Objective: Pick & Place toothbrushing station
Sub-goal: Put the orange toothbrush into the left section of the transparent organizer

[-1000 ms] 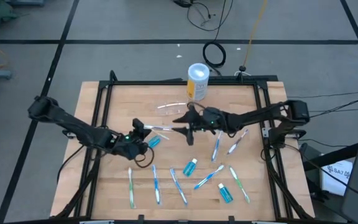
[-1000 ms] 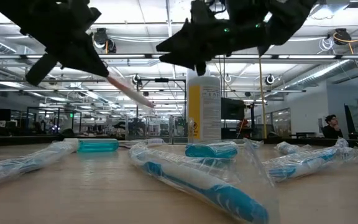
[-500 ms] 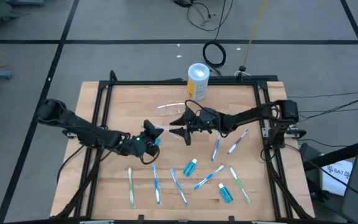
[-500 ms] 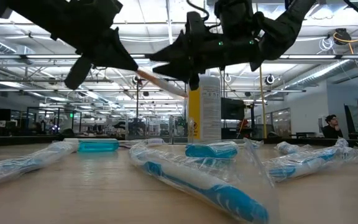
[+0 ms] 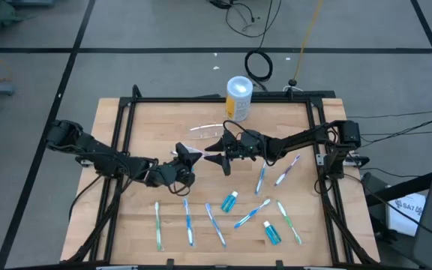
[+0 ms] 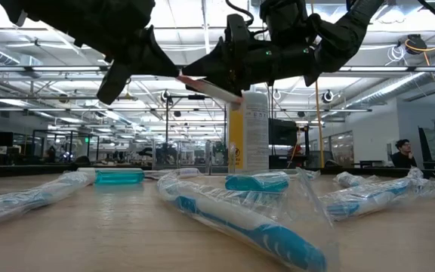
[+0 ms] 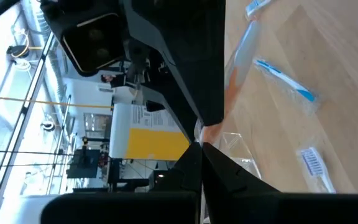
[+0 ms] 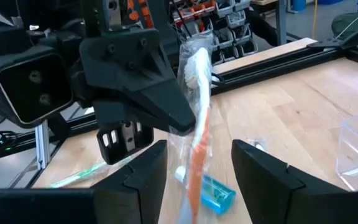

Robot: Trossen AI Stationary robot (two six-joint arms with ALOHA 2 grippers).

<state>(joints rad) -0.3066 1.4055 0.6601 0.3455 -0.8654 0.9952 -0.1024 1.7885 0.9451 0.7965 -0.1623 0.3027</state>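
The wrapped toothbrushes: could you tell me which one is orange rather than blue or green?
The orange toothbrush, held off the table by the left gripper in front of the open right gripper; the others lie on the table.

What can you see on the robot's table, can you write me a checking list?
Surface: wooden table in a black frame, flat.
Job's things: see-through cup on the table beyond the grippers, untouched; upright or tipped, cannot tell.
Clutter: wrapped blue toothbrushes and small blue tubes scattered on the near half; yellow container at the far edge.
Grippers: left gripper shut on a wrapped orange toothbrush, held above the table; right gripper open, one finger on each side of that toothbrush.
Cables: coiled black cable on the floor behind the table.
Surroundings: grey floor; a person far off in the room.
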